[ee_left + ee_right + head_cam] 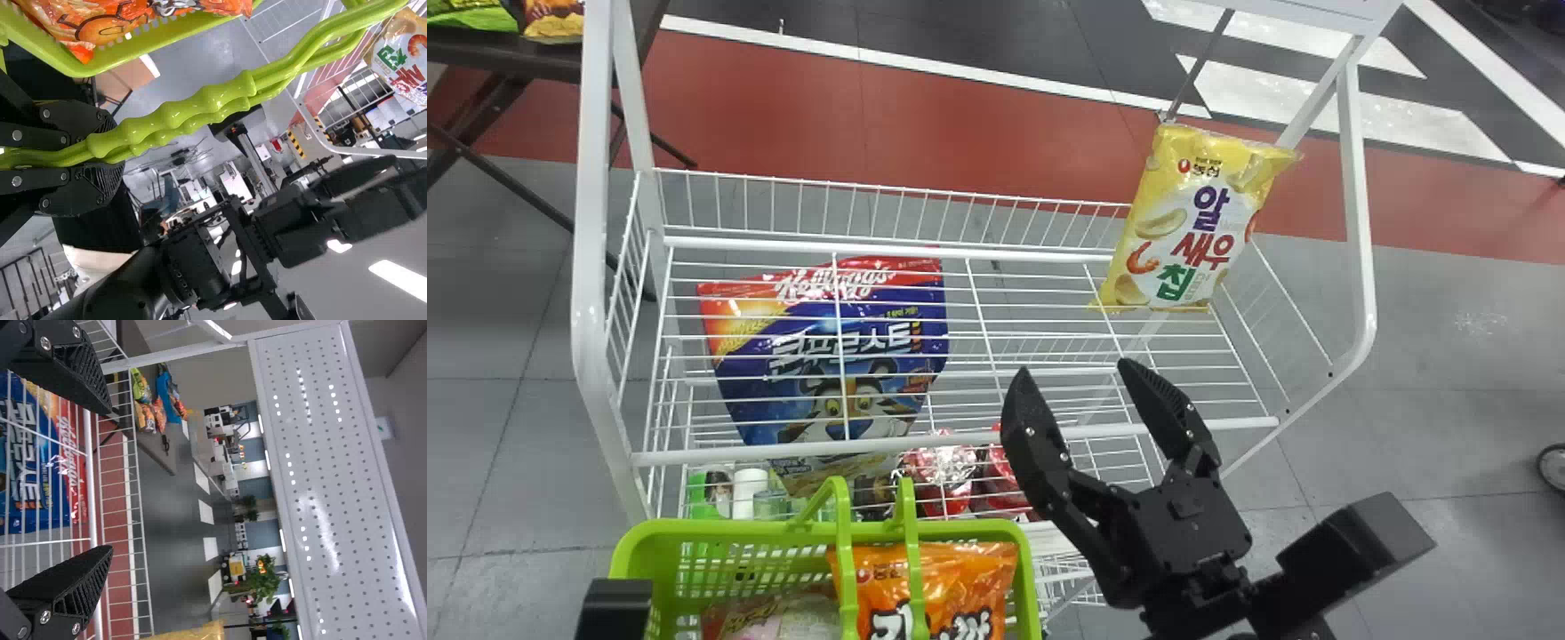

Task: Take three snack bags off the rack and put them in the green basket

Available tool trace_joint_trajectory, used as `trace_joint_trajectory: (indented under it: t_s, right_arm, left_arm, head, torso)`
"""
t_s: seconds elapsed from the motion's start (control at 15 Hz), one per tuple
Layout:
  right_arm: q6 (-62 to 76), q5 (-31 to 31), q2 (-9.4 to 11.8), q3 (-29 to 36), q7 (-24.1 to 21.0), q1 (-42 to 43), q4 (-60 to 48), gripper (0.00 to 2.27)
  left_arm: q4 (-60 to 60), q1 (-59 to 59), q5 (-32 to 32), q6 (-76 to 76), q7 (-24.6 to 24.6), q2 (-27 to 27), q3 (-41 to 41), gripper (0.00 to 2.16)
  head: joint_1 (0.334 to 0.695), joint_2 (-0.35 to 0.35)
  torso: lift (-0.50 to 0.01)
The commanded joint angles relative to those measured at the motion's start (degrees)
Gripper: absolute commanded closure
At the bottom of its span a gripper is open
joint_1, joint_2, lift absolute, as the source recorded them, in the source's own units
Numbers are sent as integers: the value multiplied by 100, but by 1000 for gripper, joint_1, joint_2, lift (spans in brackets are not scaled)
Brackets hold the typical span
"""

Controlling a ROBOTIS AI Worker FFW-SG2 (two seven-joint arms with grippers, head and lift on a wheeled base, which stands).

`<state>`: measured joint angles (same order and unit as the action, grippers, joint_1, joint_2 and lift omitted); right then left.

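Rail (783, 451) could snag the wide-spread right claw (1073, 368), or an off-centre nudge topple the yellow bag (1196, 222) at the rack's (590, 302) right end; the left claw (113, 153) grips the basket (729, 532) by its handles (175, 119), so a tug might tip it.

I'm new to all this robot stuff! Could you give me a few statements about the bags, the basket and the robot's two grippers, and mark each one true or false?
1. The yellow bag is at the right side of the rack in the head view. True.
2. The right gripper is clamped on the yellow bag. False: its fingers are spread, with nothing between them.
3. The left gripper grips the handles of the green basket. True.
4. The blue bag lies in the green basket. False: it is in the rack, behind white wires.
5. An orange bag is in the green basket. True.
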<state>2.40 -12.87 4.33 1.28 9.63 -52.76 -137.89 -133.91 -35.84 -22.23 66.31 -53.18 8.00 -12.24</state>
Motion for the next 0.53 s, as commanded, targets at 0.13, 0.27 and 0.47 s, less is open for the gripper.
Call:
trace_joint_trajectory:
  t_s: [0.13, 0.27, 0.47]
  right_arm:
    - [-8, 4, -2, 57, 57, -85, -54, 87]
    - [-26, 4, -2, 57, 74, -77, -45, 87]
    - [-8, 4, 16, 66, 74, -59, -36, 87]
  left_arm:
    - [14, -1, 0, -79, 1, 0, 3, 1231]
    - [14, -1, 0, -79, -8, 0, 3, 1231]
    - [14, -1, 0, -79, -8, 0, 3, 1231]
  head:
    - [695, -350]
    - [695, -350]
    - [695, -350]
  torso:
    - [-22]
    - [-22]
    - [-22]
